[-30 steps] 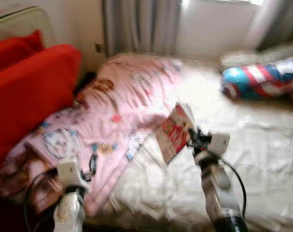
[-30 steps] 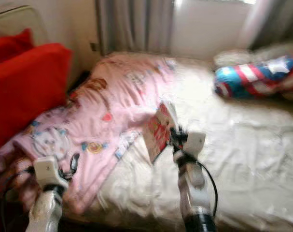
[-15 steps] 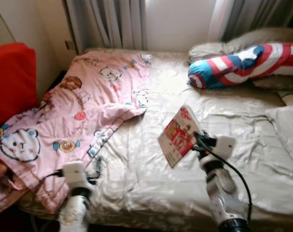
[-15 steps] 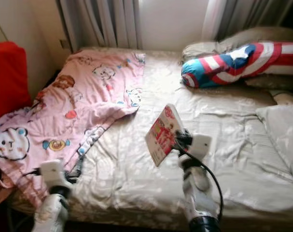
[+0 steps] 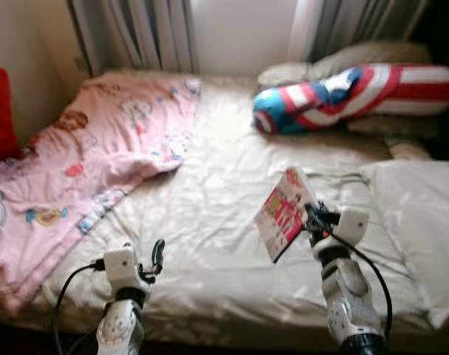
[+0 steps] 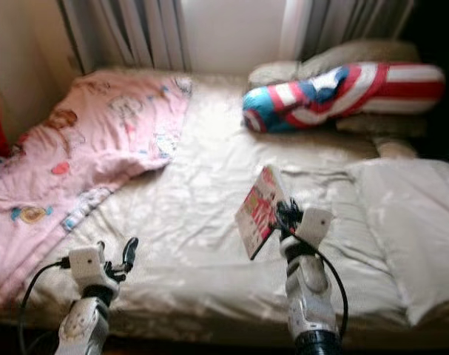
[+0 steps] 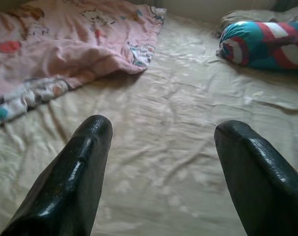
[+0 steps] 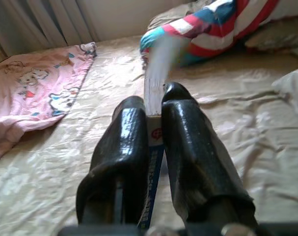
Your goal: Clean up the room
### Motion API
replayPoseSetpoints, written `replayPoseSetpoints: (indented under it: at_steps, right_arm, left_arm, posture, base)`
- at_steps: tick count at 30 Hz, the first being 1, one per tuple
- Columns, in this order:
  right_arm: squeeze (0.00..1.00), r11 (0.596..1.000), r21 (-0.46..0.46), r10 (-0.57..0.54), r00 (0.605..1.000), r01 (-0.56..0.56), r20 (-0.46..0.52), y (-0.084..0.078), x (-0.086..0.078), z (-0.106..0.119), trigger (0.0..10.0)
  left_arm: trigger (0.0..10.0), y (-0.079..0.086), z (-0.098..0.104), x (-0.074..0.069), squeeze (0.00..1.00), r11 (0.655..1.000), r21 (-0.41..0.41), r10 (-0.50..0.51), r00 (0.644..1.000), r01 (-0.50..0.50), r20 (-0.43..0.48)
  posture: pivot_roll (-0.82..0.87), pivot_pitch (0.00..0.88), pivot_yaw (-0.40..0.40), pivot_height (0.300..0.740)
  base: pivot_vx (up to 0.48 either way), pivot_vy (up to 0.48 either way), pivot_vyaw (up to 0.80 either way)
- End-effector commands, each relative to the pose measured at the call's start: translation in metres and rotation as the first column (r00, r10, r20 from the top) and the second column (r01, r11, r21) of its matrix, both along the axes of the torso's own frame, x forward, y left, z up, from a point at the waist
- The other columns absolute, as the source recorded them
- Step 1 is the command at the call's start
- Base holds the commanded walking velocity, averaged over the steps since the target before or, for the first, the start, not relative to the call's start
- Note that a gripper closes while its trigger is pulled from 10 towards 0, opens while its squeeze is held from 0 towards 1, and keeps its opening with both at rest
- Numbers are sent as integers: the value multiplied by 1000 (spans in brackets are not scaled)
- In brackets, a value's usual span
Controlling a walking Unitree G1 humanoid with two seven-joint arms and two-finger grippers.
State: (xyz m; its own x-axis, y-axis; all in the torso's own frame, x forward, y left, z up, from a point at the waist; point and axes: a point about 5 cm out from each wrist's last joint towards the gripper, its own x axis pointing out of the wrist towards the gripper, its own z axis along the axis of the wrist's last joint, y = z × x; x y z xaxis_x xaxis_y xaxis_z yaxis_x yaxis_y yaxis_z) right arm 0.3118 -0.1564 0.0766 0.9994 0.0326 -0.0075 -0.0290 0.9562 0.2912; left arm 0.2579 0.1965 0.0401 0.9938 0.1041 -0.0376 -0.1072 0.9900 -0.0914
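Keep the right gripper (image 5: 310, 220) clamped on the book (image 5: 283, 214) while carrying it off the bed (image 5: 209, 192); left gripper (image 7: 161, 162), jaws apart, idles at 7 o'clock.

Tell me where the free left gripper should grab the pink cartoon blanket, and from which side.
Take the pink blanket at its loose, folded-over edge lying on the cream sheet, coming from the bare-sheet side. That raised rumpled fold probably offers something to pinch; the flat middle does not. The left gripper is open and raised before it.
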Motion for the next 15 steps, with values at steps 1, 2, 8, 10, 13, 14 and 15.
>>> replayPoseSetpoints:
  at_steps: [1,2,8,10,13,14,15]
  right_arm:
    - [0,1000,-4,5,999,-5,47,3,4,10,10000]
    - [0,1000,-5,5,999,-5,46,3,4,10,10000]
    - [0,1000,-6,12,999,-11,42,3,3,10,10000]
    - [0,1000,-6,15,999,-14,40,3,3,9,10000]
    - [0,1000,-5,17,999,-17,38,4,3,9,10000]
    - [0,1000,-5,18,999,-18,37,4,3,8,10000]
    - [0,1000,-6,21,999,-20,35,4,3,8,10000]
  left_arm:
    - [10000,4,-1,-2,0,1000,6,13,1000,-13,-6]
    - [10000,5,-1,-2,0,1000,6,14,1000,-14,-8]
    - [10000,5,-2,-2,0,1000,4,18,1000,-18,-9]
    - [10000,5,-2,-2,0,1000,0,20,1000,-20,-10]
    - [10000,5,-2,-2,0,1000,-1,20,1000,-20,-10]
    - [10000,5,-2,-3,0,1000,-1,20,1000,-20,-9]
    - [10000,6,-2,-3,0,1000,-6,20,1000,-20,-8]
  posture:
    - [-15,88,-50,739]
    - [-15,91,-51,739]
    - [-16,95,-52,739]
    - [-17,97,-52,739]
    - [-16,99,-52,739]
    - [-16,99,-52,739]
    - [-16,98,-52,739]
  base:
    - [0,-439,0]
    - [0,-435,0]
    - [0,-359,0]
    - [0,0,0]
    - [0,0,0]
    - [0,0,0]
    - [0,0,0]
